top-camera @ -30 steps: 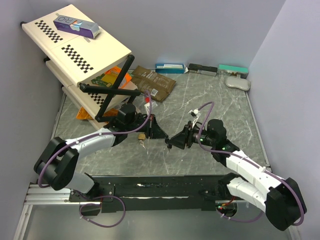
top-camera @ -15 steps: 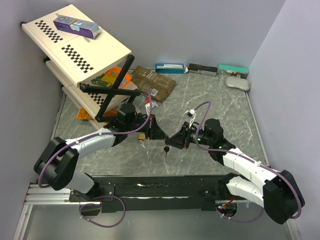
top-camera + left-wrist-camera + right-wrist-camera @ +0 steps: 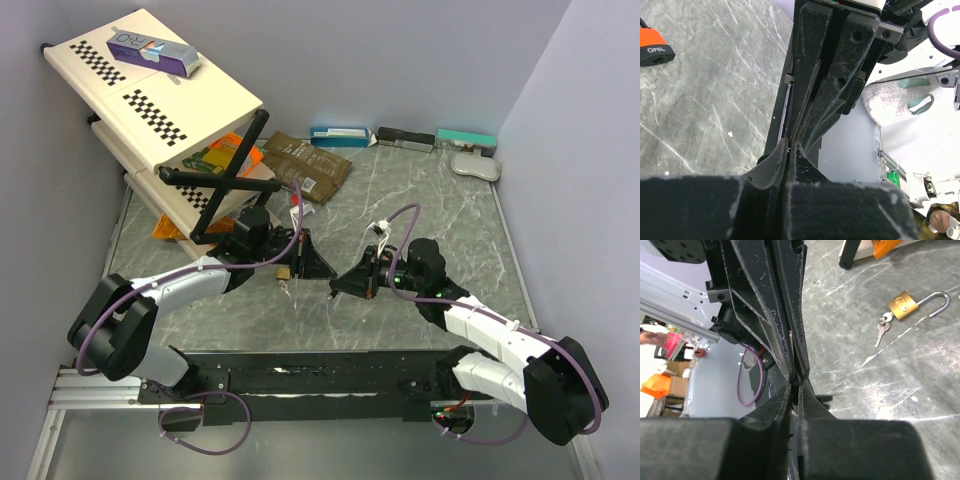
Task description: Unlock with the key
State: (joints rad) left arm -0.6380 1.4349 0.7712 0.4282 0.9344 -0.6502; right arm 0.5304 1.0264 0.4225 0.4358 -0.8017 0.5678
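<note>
Your left hand point(image 3: 789, 150) is pressed fully together. Your right hand point(image 3: 796, 388) is pinched almost closed. The two meet tip to tip over the table point(image 3: 430, 200), each pointing straight at the other. In both wrist views the fingers of the facing hand fill the middle, so the spot where the tips meet is hidden. You cannot tell whether either hand pinches anything there. A thin pale line runs along the seam of the left hand's fingers in the right wrist view. It may be a worn edge or a blade, and it is too fine to make out.

The brass lock point(image 3: 902, 304) lies flat on the table just beside the left hand's fingers, on their near side toward the arm bases. Its shackle point(image 3: 936, 301) points away from the body, and one end looks free of it. Small keys point(image 3: 882, 330) lie against the lock on the side facing the arm bases. Their number is hard to count.

An orange lock point(image 3: 652, 50) marked OPEL lies off to one side of the left hand. The edge of the left wrist view cuts it off, showing only part of its body and a bit of dark shackle. You cannot pick it out from above.
</note>
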